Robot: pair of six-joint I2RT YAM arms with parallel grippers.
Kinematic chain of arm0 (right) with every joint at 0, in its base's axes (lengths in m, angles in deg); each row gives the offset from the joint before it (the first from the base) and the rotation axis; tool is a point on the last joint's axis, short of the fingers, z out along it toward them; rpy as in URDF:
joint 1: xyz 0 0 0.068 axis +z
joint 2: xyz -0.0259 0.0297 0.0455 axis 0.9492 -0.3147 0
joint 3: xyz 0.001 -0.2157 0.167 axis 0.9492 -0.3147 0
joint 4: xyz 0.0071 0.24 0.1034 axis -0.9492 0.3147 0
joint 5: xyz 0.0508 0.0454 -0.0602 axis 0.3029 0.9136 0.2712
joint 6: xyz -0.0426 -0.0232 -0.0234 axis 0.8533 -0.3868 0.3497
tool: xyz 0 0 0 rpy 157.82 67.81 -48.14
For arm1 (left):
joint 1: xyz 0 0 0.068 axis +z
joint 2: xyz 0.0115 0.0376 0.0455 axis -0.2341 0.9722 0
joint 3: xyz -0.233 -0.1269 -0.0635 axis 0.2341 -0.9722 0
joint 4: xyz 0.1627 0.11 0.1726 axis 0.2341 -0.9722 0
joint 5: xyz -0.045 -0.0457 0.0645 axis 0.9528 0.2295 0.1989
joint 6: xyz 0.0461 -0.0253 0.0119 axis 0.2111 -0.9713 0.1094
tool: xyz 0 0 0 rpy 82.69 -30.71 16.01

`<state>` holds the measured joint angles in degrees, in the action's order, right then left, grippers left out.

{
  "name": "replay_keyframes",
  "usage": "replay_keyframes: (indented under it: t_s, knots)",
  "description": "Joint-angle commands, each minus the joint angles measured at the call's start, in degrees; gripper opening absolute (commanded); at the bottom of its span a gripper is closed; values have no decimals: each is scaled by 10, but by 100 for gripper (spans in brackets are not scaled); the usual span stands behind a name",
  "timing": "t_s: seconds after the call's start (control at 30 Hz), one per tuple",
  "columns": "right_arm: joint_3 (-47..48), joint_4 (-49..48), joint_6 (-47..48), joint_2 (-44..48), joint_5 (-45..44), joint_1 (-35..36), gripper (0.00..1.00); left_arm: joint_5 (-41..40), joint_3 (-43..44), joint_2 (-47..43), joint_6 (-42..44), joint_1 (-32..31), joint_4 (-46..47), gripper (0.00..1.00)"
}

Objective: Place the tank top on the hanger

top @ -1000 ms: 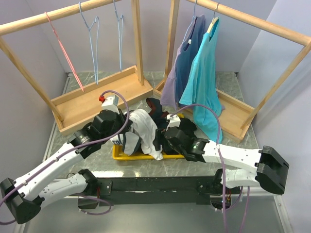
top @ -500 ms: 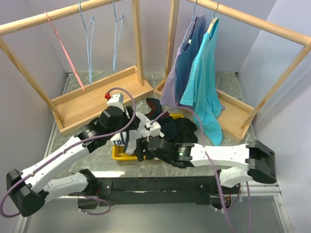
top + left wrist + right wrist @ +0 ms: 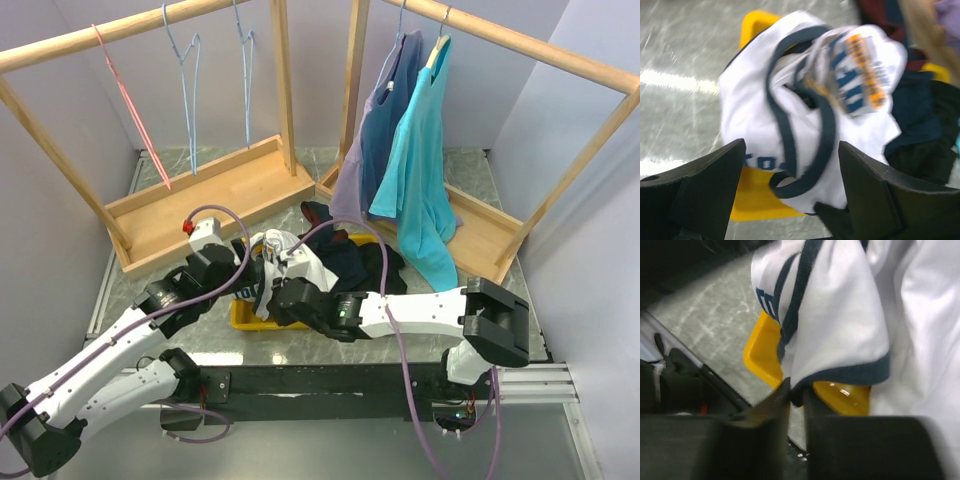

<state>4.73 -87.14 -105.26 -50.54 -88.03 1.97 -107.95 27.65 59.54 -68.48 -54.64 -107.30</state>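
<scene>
Left arm (image 3: 120,335): comes in from the near-left corner of the bench (image 3: 260,345). The left jaws are spread wide and empty, with the fingers (image 3: 700,190) on either side of the tank top (image 3: 752,115) and not touching it.
Right arm (image 3: 420,312): lies across from the near-right corner. The right jaws are clenched on the tank top's navy hem, fingers (image 3: 772,407) nearly together with the trim tucked between them.
Tank top location: bunched up on the left end of the yellow tray (image 3: 243,318), mid-bench, with some cloth spilling over the rim.
Dark garment (image 3: 350,265): same tray, right up against the tank top.
Hanger (image 3: 190,100): light-blue wire, hanging on the wooden rack (image 3: 200,200) at the far-left corner. It has a twin (image 3: 245,80) beside it and a pink-red hanger (image 3: 130,100) further left. All well apart from the shirt.
Far right: turquoise T-shirt (image 3: 415,170) on a second rack.
Stage: probably just getting hold of the shirt. Nothing's on the hanger yet.
Risk, slip: the grip is only a thin bit of hem, so it could pull out on the lift.
Risk, tangle: the shirt's wadded, so no opening is ready for the wire.
Risk, hitchhiker: the dark garment touches it and could get dragged along.
</scene>
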Motion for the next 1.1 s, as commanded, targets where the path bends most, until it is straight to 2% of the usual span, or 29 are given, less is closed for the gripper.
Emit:
replay_keyframes:
  t_s: [0.0,0.1,0.23,0.33,0.57,0.7,1.07]
  knots:
    - [29,7,-16,6,-61,-8,0,-19,-31,-19,-46,14,-21,82]
    - [6,54,-20,64,-105,-28,0,2,-48,-31,-45,32,-9,82]
    - [-31,99,-9,175,-129,-64,0,33,-62,-33,-37,45,31,79]
    - [-41,129,2,218,-133,-91,0,64,-64,-26,-28,46,61,76]
    - [-45,177,13,261,-145,-118,0,113,-43,25,-18,53,134,67]
    - [-44,214,8,282,-173,-123,0,111,-43,69,-22,59,143,63]
    - [-91,262,-8,354,-184,-160,0,101,-54,127,-12,82,194,58]
